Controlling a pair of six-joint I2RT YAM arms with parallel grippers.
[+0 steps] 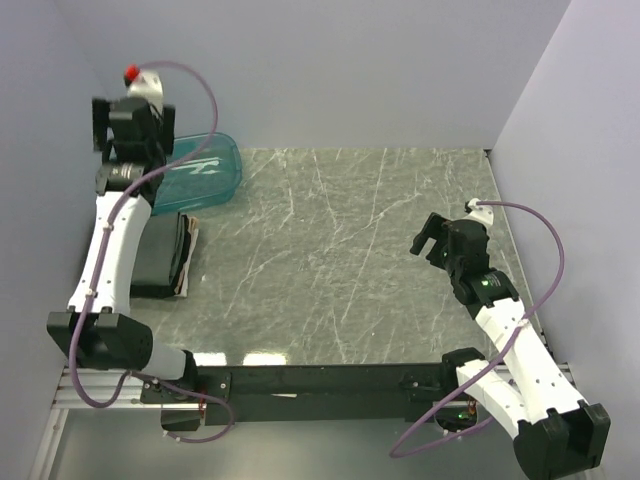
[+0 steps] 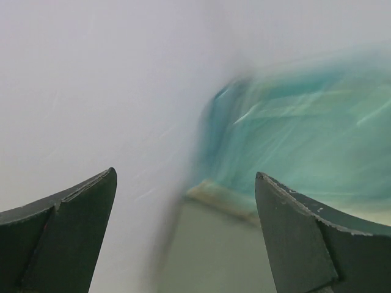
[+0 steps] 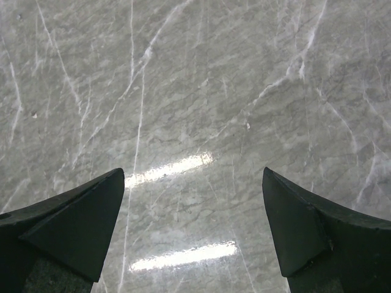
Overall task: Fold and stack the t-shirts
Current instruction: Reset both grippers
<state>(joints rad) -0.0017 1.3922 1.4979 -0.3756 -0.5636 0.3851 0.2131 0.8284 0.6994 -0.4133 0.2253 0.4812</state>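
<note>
The folded t-shirts (image 1: 160, 252) lie stacked at the left edge of the bench (image 1: 350, 250), just beside the tub (image 1: 208, 175). The left end effector (image 2: 186, 177) and the right end effector (image 3: 192, 174) are both wide and empty.

Left pincer (image 2: 186, 180) raised, blurred, jaws apart; right pincer (image 3: 193, 177) low, jaws apart, empty.

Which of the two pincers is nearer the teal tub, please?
The left pincer, raised at the far left by the teal tub; the right pincer hangs over the marble table opposite.
</note>
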